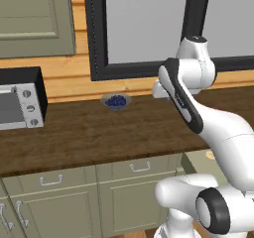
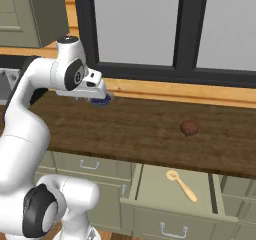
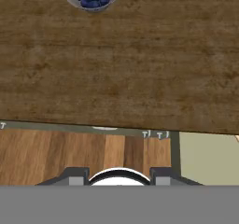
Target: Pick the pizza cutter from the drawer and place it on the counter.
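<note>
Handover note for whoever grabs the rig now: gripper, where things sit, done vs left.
Gripper: open, holding nothing, up over the counter near the bowl of blueberries.
Drawer: pulled open, to the arm's right.
Pizza cutter: lying inside the drawer, untouched.
Brown lump: on the counter above the drawer, not part of the job.
Done: drawer open.
Left: swing right and down into the drawer, grasp the cutter, lift it, set it on a bare stretch of counter.

Even bright render light, soft shadows, slightly blurry
</note>
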